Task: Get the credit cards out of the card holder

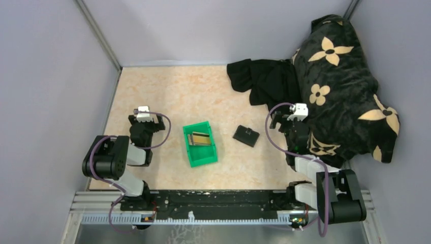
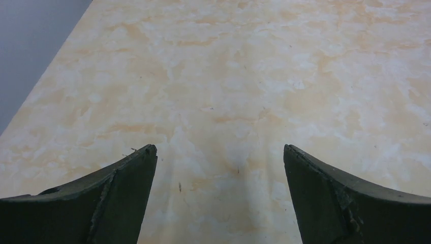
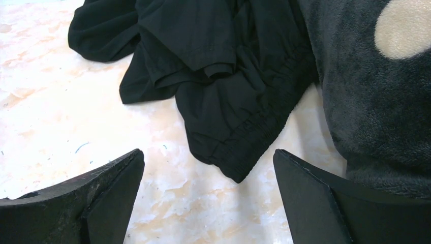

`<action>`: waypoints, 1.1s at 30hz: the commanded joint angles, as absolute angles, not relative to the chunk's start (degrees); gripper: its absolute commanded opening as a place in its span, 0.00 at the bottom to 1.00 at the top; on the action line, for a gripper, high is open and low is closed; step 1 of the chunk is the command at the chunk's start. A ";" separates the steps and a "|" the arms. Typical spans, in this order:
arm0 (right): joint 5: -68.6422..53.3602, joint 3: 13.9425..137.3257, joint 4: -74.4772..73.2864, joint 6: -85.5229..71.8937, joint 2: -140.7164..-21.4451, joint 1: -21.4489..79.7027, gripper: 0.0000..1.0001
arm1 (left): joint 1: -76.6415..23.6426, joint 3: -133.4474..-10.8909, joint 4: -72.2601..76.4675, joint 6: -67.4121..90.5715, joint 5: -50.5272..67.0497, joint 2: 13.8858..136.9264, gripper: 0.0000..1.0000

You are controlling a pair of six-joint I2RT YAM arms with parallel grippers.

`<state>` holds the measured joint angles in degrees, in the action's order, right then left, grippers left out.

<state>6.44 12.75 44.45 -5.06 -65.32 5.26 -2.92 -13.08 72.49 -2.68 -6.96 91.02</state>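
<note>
Credit cards (image 1: 199, 138) lie inside the green bin (image 1: 204, 159). You see the card holder (image 1: 246, 135) flat on the table (image 1: 162, 91), near the bin. Your left gripper (image 2: 219, 152) and right gripper (image 3: 208, 155) both stand wide open, holding nothing.

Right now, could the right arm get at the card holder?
Probably yes. The card holder lies on bare table just left of the right gripper, nothing between them, and the jaws stand open. The black cloth lies farther back, out of the way.
</note>
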 commanded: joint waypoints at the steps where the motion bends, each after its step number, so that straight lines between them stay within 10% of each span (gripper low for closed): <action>1: 6.64 13.85 45.10 -4.84 -62.39 5.71 0.99 | -3.32 -13.01 74.93 -3.19 -5.96 91.15 0.99; 8: 7.15 18.48 30.14 -33.43 -57.30 5.62 0.99 | -3.22 -13.22 74.67 -3.27 -5.87 91.23 0.99; 13: -5.76 22.95 25.78 -34.54 -59.39 5.93 0.99 | -3.19 -12.88 75.11 -3.19 -5.90 91.01 1.00; 22: 6.18 29.65 9.16 -27.72 -55.36 6.21 0.99 | -8.57 -24.17 48.86 -2.98 -20.93 75.44 0.99; 28: 6.83 34.95 3.80 -25.54 -57.49 13.06 0.24 | -22.49 -35.39 29.33 6.86 -22.39 66.32 0.99; 30: 9.68 38.07 1.94 -22.86 -59.92 19.02 0.20 | -23.81 -41.81 18.75 10.26 -18.78 66.78 0.99; 33: 12.90 42.85 0.27 -20.20 -63.78 27.83 0.42 | -24.42 -44.20 14.98 11.55 -17.40 68.26 0.99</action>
